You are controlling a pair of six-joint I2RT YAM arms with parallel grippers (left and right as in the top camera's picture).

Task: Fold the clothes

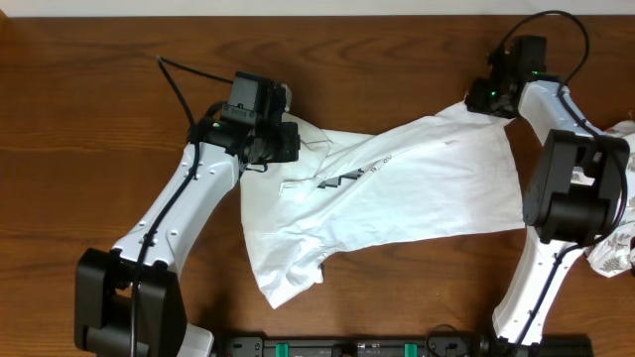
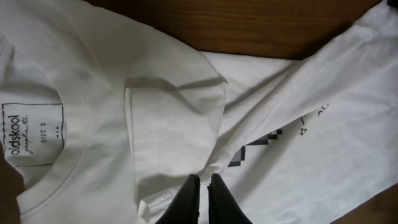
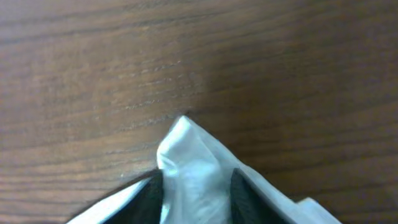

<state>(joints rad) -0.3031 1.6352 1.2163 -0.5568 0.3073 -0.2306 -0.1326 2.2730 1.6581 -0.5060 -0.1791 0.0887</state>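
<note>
While left pincer [image 2: 203, 186] hovers above t-shirt [image 1: 397, 188], right pincer [image 3: 198, 186] clamps its corner.

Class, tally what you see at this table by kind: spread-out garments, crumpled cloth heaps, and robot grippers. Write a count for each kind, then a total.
Spread-out garments: 1, the white T-shirt
Crumpled heaps: 1, the crumpled white cloth at the table's right edge
Grippers: 2, the left gripper and the right gripper
Total: 4

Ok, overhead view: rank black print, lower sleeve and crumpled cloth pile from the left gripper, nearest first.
1. Black print on the T-shirt, right of the left gripper.
2. Lower sleeve, lower left.
3. Crumpled cloth pile, far right.
</note>
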